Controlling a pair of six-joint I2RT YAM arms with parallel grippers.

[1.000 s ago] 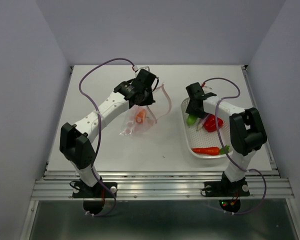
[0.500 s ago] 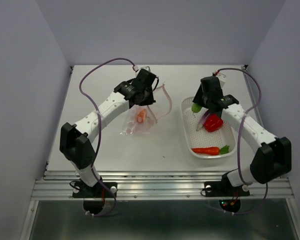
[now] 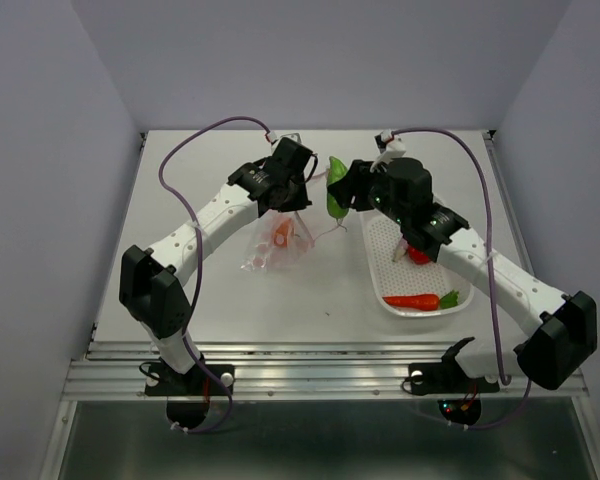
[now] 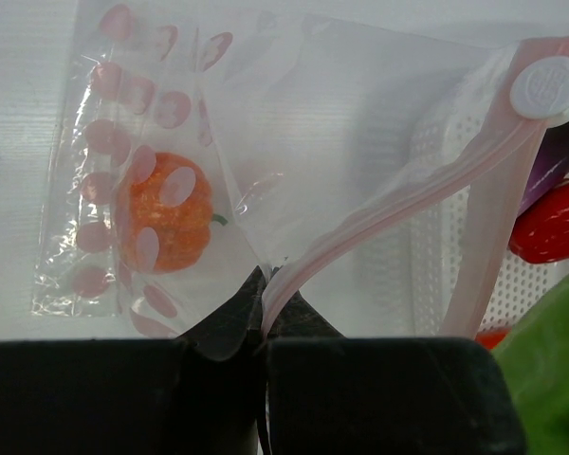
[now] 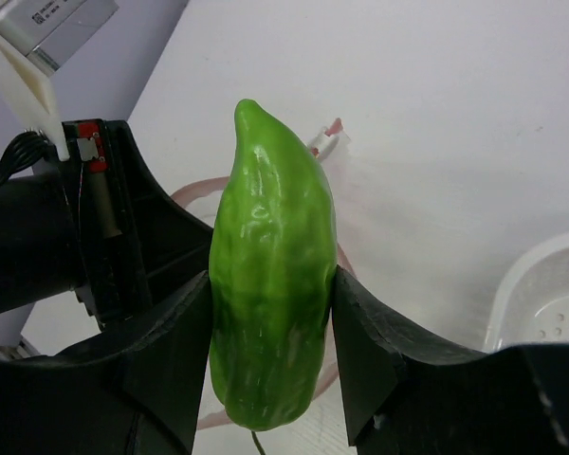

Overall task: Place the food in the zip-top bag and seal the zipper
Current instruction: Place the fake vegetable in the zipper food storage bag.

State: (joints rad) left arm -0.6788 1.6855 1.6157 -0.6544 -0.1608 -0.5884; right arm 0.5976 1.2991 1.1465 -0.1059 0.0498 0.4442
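We saw right pincer (image 3: 345, 192) clamped on green pod (image 5: 270, 284), left pincer (image 4: 264, 284) pinching zipper (image 4: 408, 194); floppy zip-top bag (image 4: 294, 123) ahead could deflect pod.

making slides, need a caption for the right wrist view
Right fingers clamp the green pod upright, the pink zipper just behind it.

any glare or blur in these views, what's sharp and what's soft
Top external: even light, faint shadows, nothing blurred. Left wrist: bright and hazy through the zip-top bag, pumpkin clear, near right corner blurred. Right wrist: green pod crisp with glossy highlights.
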